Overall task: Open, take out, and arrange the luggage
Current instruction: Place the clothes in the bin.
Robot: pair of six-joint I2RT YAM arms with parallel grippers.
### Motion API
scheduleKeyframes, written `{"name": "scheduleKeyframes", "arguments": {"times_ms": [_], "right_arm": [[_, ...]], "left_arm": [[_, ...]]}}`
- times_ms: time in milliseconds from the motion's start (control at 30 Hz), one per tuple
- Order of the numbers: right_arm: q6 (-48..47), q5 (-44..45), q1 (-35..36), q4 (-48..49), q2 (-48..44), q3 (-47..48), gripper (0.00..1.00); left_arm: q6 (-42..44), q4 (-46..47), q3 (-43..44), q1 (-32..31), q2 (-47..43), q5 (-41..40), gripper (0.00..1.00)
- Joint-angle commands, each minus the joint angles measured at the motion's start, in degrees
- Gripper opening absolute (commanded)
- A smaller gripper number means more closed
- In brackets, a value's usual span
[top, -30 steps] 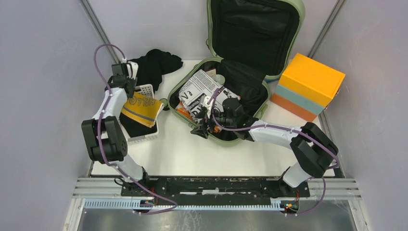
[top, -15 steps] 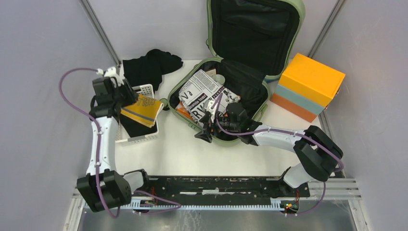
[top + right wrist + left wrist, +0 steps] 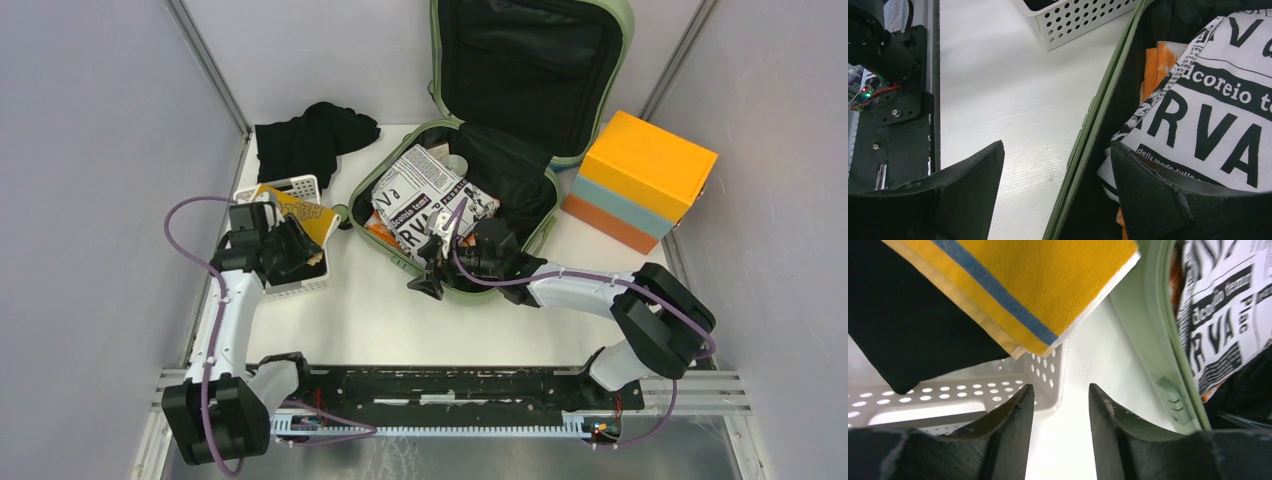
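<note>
1. Left gripper (image 3: 293, 250) has pulled back to the near end of the basket (image 3: 300, 286), parted and empty.
2. Right gripper (image 3: 428, 270) hangs released astride the near rim of the luggage (image 3: 515, 165), which lies open on the counter (image 3: 380, 320).

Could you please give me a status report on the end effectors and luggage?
Left end effector open, empty, by the basket. Right end effector open, over the luggage rim. Luggage open, printed cloth inside. Nothing blocking.

One suitcase (image 3: 530, 70); one basket (image 3: 300, 186) — one box (image 3: 645, 165)
</note>
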Motion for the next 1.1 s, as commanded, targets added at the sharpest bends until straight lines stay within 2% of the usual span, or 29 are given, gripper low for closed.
{"name": "scheduleKeyframes", "arguments": {"times_ms": [0, 200, 533, 733, 933, 1067], "right_arm": [[1.11, 0.23, 0.16, 3.57, -1.29, -0.03, 0.84], [1.00, 0.18, 0.25, 3.46, -0.99, -0.25, 0.84], [0.84, 0.51, 0.20, 3.55, -1.19, -0.74, 0.84], [0.58, 0.78, 0.05, 3.55, -1.97, -1.51, 0.84], [0.25, 1.67, 0.14, 3.05, -3.76, -2.63, 0.84], [0.21, 2.14, 0.09, 2.17, -4.90, -3.01, 0.84]], "left_arm": [[-5.92, 1.39, -1.89, -4.84, 0.94, -6.26, 0.52], [-8.22, 4.37, -2.92, -11.85, 4.16, -9.81, 0.54], [-9.13, 6.38, -2.97, -17.25, 8.20, -11.13, 0.55], [-10.10, 9.13, -1.98, -20.29, 10.34, -6.16, 0.55], [-14.02, 15.94, -1.69, -23.91, 13.01, -0.87, 0.55], [-14.03, 16.31, 0.00, -24.91, 13.46, -1.76, 0.55]]}}
